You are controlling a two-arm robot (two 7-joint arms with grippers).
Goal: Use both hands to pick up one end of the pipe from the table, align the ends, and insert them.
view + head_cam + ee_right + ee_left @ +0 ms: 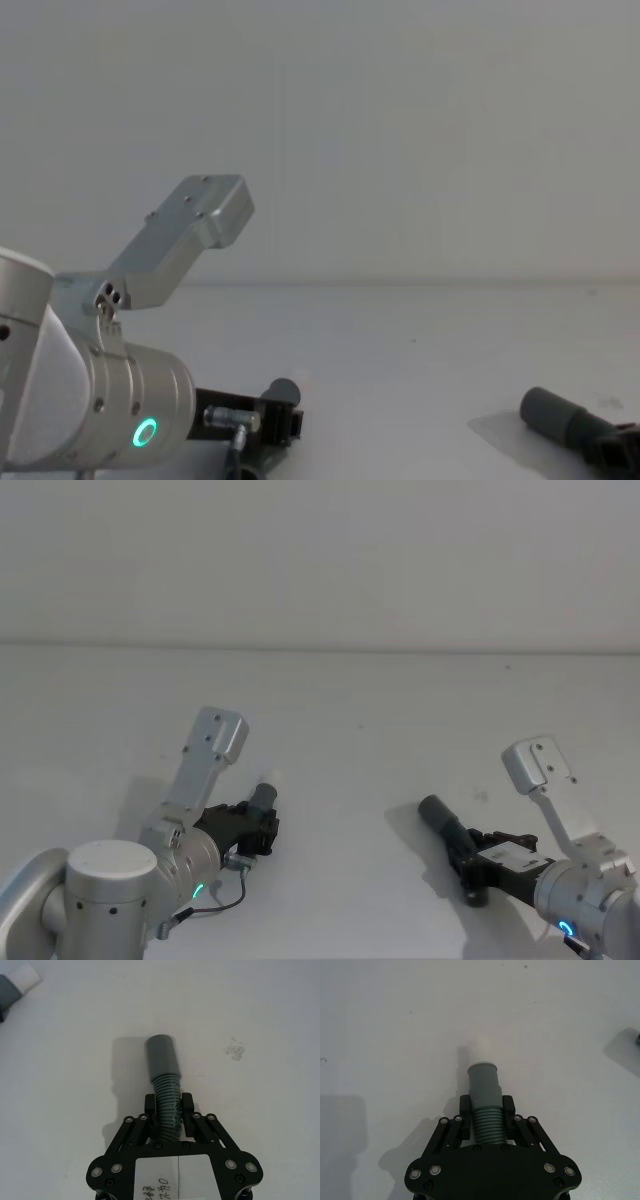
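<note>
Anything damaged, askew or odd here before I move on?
Nothing serious. The left hand grips one pipe behind its white-tipped end, and the right hand grips another behind its plain sleeve end. Both cuffs look intact. The only oddity is a small grey smudge on the table beside the sleeve.

Plain pale grey wall point(320, 560) at the back, bare, lower edge a straight horizontal seam. Small dark speck point(508, 666) just below that seam, right of centre. Second, fainter speck point(360, 725) nearer the middle. Faint grey smudge point(235, 1051), a loose cluster of flecks, well apart from both specks.
</note>
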